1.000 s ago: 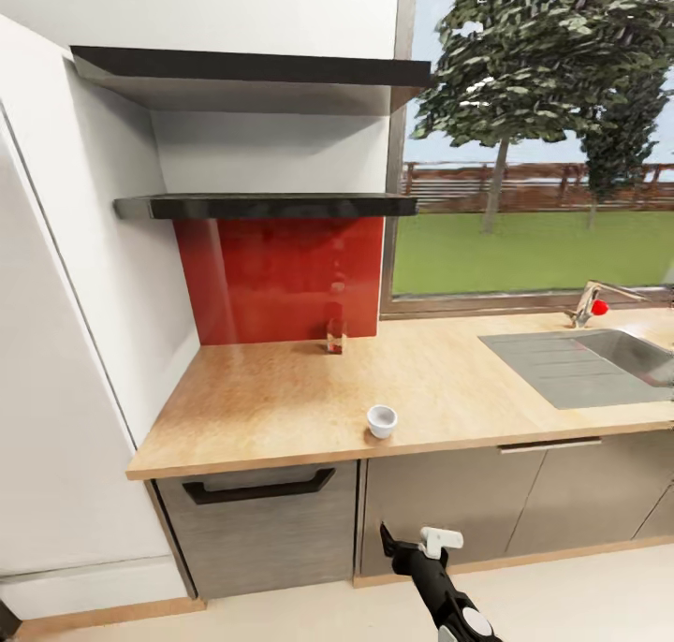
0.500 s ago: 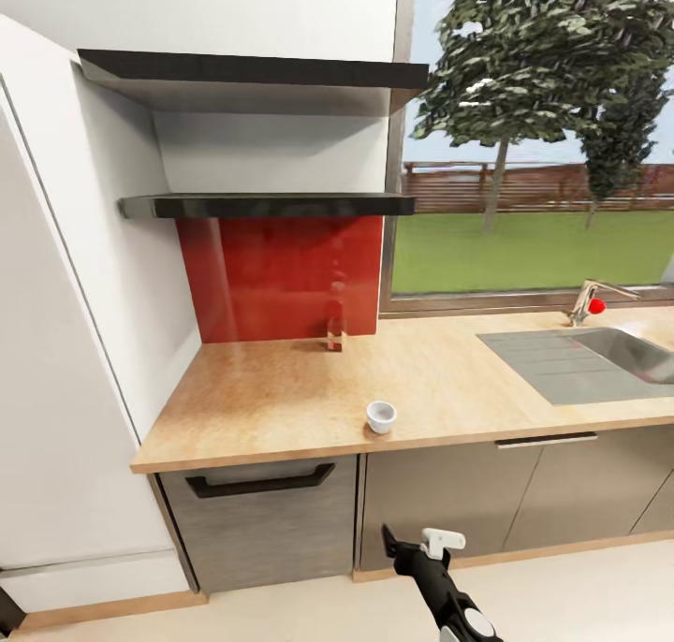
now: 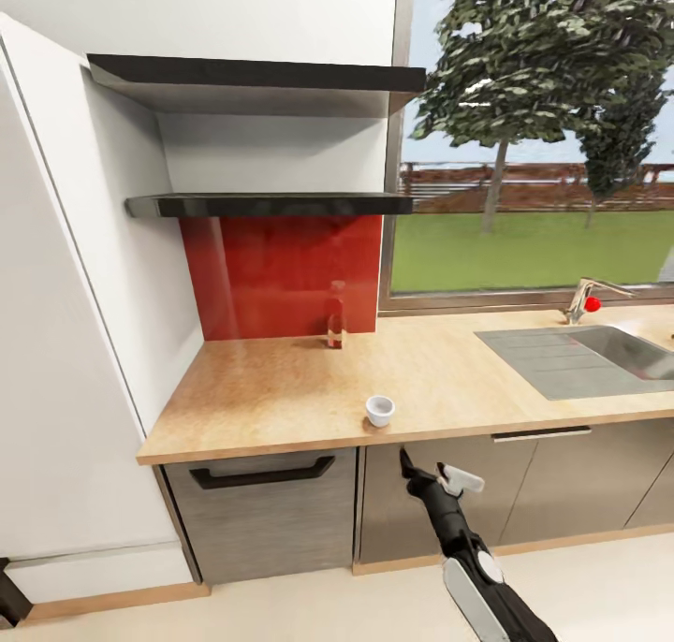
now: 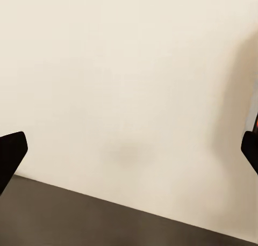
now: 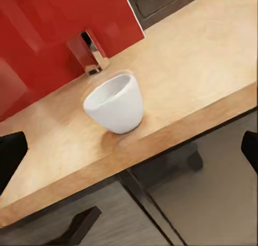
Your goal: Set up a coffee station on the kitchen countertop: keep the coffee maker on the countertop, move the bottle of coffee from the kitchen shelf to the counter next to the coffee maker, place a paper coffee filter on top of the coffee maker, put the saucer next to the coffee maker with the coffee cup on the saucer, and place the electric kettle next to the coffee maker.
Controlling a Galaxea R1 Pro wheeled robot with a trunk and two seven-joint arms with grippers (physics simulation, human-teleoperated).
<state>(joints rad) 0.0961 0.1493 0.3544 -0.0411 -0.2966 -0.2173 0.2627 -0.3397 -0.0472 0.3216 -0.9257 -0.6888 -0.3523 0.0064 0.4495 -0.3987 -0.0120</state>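
Worktop (image 3: 281, 399) in light beige wood-look laminate is stretching the width of the kitchen above glossy dark grey cabinet fronts (image 3: 262, 520), and it is carrying the one task item that can be made out. Behind it, a glossy red splashback panel (image 3: 281, 277) is filling the wall under two thick, nearly black floating slab shelves (image 3: 271, 206); whether anything is resting on them cannot be told from this low angle. To the right, a grey steel sink with drainer (image 3: 580, 361) is sitting under a large window.

Near the worktop's front edge, a small plain white round coffee cup (image 3: 379, 410) is standing upright and alone, with no saucer under it. It is likely sitting there so the arm can reach it easily from the floor side. Further back, close to the splashback, a small clear glass item (image 3: 335, 328) is standing; its identity is unclear.

Below the cup, the right end effector (image 3: 432, 474) is pointing up toward the worktop edge with its black fingers spread wide and holding nothing, seemingly lining up on the cup (image 5: 114, 103). The left end effector (image 4: 129, 154) is hanging wide and unladen over pale floor.
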